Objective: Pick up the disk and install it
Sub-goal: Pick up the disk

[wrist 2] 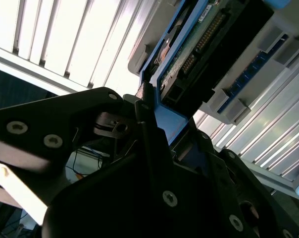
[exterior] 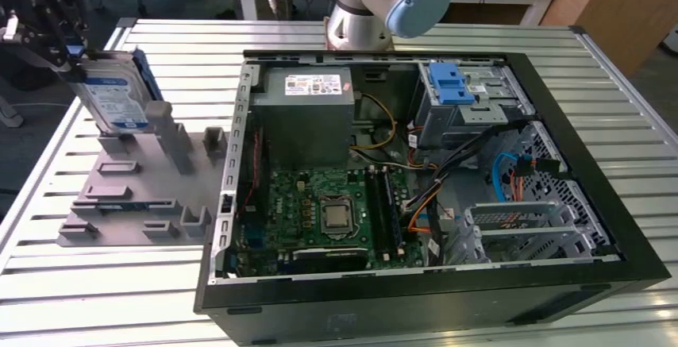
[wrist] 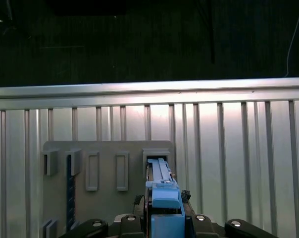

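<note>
The disk (exterior: 113,97), a silver drive with a white-and-blue label and blue side rails, stands on edge at the far end of a grey slotted rack (exterior: 138,196) on the exterior view's left. My gripper (exterior: 66,49) is at its upper end, shut on the blue rail. In the first wrist view the blue rail (wrist: 164,196) runs between my fingers down into a rack slot (wrist: 157,156). The second wrist view has the disk's underside with its circuit board (wrist 2: 209,34) just beyond my gripper (wrist 2: 154,124). Whether the disk still rests in the slot I cannot tell.
An open black computer case (exterior: 593,204) lies on the slatted metal table (exterior: 95,299) to the exterior view's right of the rack. Inside are a silver cage with a blue latch (exterior: 461,85), a grey power supply box (exterior: 307,101), a motherboard (exterior: 329,212) and cables. The arm's base (exterior: 366,13) stands behind the case.
</note>
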`<state>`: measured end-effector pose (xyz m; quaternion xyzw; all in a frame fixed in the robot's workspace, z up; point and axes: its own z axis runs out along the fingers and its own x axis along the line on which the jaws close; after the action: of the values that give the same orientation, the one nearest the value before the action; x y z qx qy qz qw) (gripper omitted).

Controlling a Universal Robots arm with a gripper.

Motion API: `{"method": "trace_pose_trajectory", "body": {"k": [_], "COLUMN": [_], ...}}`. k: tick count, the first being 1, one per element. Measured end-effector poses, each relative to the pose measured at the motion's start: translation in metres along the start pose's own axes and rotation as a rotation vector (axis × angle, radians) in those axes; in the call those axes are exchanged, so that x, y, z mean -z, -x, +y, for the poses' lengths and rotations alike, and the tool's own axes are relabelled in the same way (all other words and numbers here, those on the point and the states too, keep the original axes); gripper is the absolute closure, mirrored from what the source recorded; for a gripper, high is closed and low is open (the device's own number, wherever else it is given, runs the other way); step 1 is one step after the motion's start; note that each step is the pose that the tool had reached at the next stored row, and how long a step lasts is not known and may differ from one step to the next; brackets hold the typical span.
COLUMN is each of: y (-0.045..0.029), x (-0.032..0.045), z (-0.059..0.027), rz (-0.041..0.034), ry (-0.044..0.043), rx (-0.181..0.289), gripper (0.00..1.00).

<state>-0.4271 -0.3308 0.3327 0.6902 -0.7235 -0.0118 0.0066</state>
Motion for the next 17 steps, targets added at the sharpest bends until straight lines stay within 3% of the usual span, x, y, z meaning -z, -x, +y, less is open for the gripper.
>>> {"method": "trace_pose_trajectory", "body": {"k": [6,17], "y": [0.0001,0.0001], "x": [0.0081,0.016], "z": [0.0002,0.0004], "rz": [0.0,0.0], "ry": [0.0,0.0], "rx": [0.0,0.0], "gripper": [0.64,0.64]}}
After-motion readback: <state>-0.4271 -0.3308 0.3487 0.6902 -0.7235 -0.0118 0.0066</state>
